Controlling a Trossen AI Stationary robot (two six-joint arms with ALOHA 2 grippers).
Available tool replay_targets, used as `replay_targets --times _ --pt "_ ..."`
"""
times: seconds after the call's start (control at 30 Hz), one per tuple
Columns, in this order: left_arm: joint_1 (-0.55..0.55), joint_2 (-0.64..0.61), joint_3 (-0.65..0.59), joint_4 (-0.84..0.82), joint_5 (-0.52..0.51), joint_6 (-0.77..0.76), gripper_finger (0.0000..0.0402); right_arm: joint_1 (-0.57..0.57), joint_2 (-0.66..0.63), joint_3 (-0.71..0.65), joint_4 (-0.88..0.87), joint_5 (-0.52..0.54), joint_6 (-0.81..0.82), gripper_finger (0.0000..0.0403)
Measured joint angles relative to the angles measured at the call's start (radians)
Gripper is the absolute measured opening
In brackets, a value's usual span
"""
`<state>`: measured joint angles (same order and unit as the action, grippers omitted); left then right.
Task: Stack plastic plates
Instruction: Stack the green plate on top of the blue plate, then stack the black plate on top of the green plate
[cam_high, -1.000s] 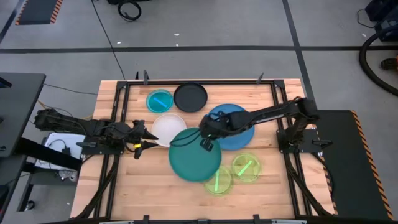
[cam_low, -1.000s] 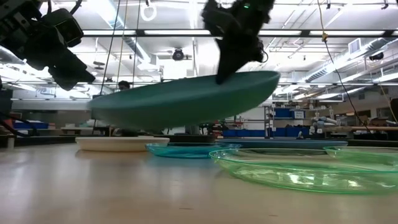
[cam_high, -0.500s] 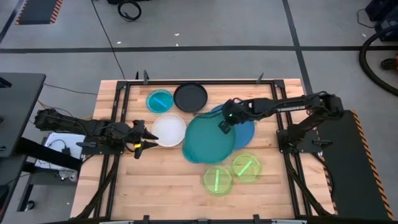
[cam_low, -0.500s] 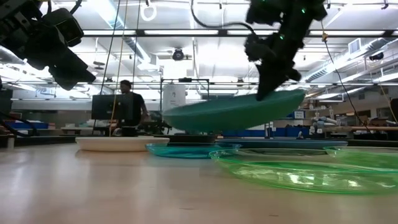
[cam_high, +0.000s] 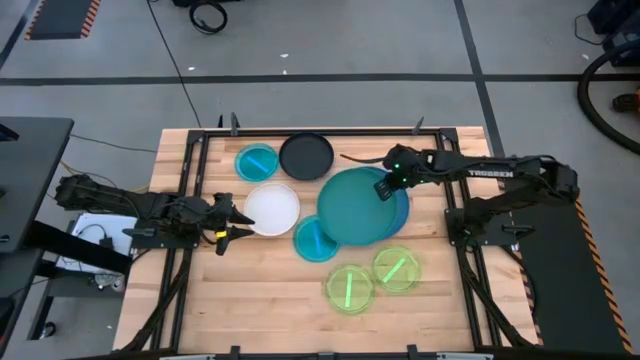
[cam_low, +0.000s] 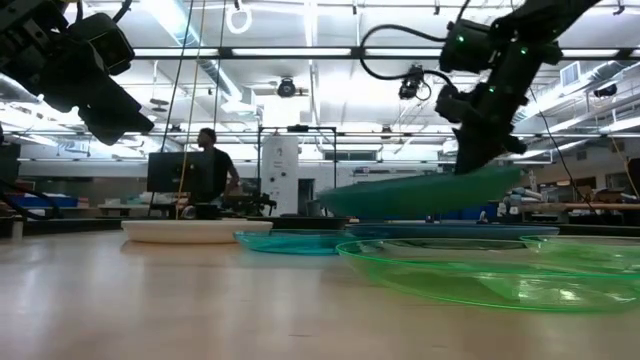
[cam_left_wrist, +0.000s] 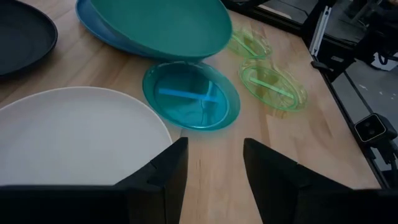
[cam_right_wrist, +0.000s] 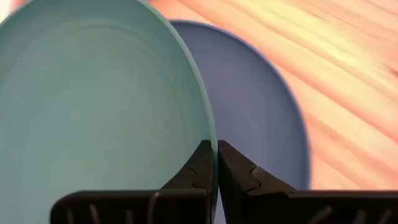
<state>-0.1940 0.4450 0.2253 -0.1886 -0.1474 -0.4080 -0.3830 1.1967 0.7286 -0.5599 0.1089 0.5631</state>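
My right gripper (cam_high: 385, 186) is shut on the large teal plate (cam_high: 355, 206), which hovers over the large blue plate (cam_high: 401, 212) right of the table's middle. The blue plate lies flat on the table and also shows in the right wrist view (cam_right_wrist: 261, 112). The white plate (cam_high: 272, 208), the black plate (cam_high: 306, 156), two small cyan plates (cam_high: 256, 161) (cam_high: 314, 239) and two small green plates (cam_high: 350, 288) (cam_high: 397, 268) lie flat on the wood. My left gripper (cam_high: 236, 222) is open and empty, in the air just left of the white plate. My right gripper pinches the teal plate's rim (cam_right_wrist: 209, 134) on its far right side, the rim between its two fingers (cam_right_wrist: 202, 168). The fingers come slanting down from the table's right. The plate is lifted clear, slightly tilted, its held side (cam_low: 505, 177) higher, above the blue plate (cam_low: 470, 230).
The table's frame rails (cam_high: 320, 130) run round its edges. Bare wood (cam_high: 240, 300) lies at the near left. A person (cam_low: 212, 165) stands in the room beyond the table.
My right gripper has carried the teal plate from the table's middle toward its right and far edges and lower, and the plate now hangs over the blue plate. This has uncovered a cyan plate lying near the middle.
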Motion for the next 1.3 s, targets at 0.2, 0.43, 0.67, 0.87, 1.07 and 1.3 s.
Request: replay_targets --times 0.2,0.43,0.67,0.87,1.07,1.3 --pt "0.000 0.000 0.000 0.000 0.000 0.000 0.0162 -0.075 -0.055 -0.048 0.000 -0.006 -0.022 0.0014" --pt "0.000 0.000 0.000 0.000 0.000 0.000 0.0162 -0.143 -0.073 -0.110 -0.010 -0.010 -0.033 0.0014" --pt "0.000 0.000 0.000 0.000 0.000 0.000 0.0162 -0.165 -0.072 -0.164 0.023 -0.026 -0.012 0.0029" --pt "0.000 0.000 0.000 0.000 -0.002 0.000 0.0162 -0.165 -0.072 -0.172 0.022 -0.016 -0.006 0.0066" --pt "0.000 0.000 0.000 0.001 -0.004 0.000 0.0162 -0.165 -0.071 -0.161 0.001 -0.028 -0.005 0.0107" --pt "0.000 0.000 0.000 0.003 -0.029 0.000 0.0162 -0.145 -0.071 -0.068 0.007 -0.023 -0.006 0.0125"
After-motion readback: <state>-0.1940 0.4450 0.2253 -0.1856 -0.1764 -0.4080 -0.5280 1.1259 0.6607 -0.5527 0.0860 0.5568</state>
